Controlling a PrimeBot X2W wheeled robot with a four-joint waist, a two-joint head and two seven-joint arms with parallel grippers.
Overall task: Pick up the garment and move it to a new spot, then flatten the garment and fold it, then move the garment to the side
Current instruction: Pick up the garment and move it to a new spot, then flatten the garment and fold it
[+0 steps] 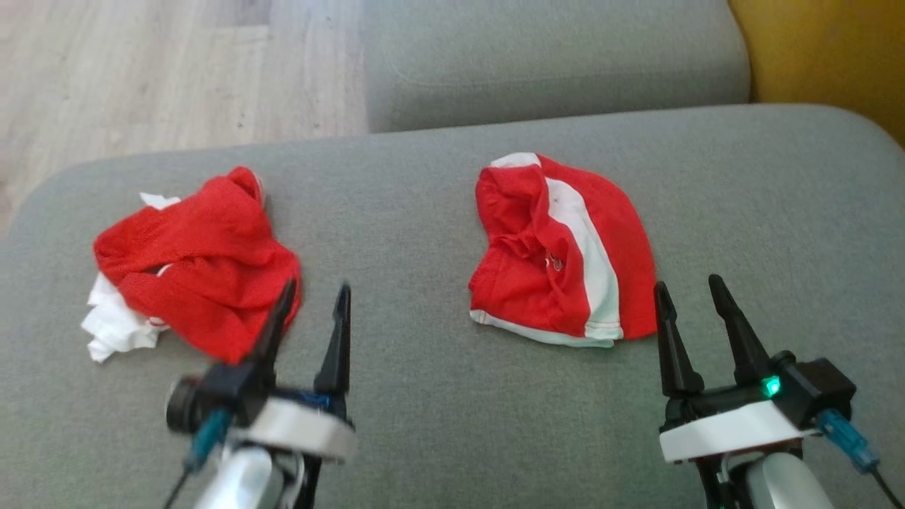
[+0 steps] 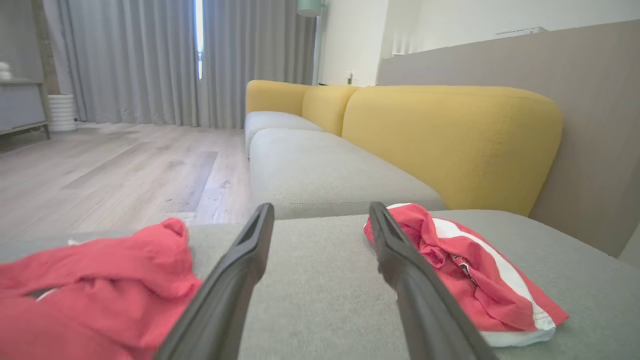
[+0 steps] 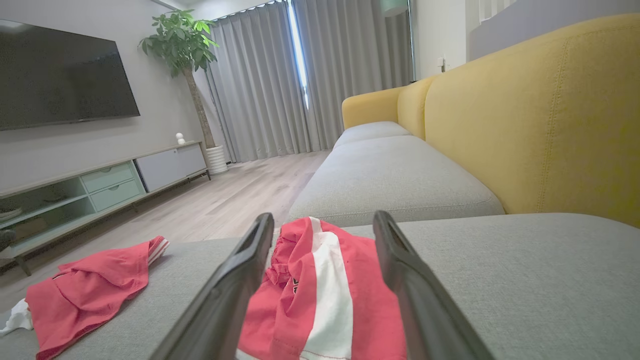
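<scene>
While the left gripper (image 1: 317, 286) and right gripper (image 1: 688, 281) are hovering, fingers apart, the crumpled red garment (image 1: 201, 254) is lying near the left edge of the seat cushion (image 1: 424, 410); a rumpled red-and-white garment (image 1: 565, 247) is occupying its centre.

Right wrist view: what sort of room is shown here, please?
Most likely a home living room: a grey sofa with yellow backrests, a wall-mounted television above a low cabinet, and a potted plant beside long grey curtains.

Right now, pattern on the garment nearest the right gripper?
Garment: red with a broad white stripe; clearest in head view.
</scene>
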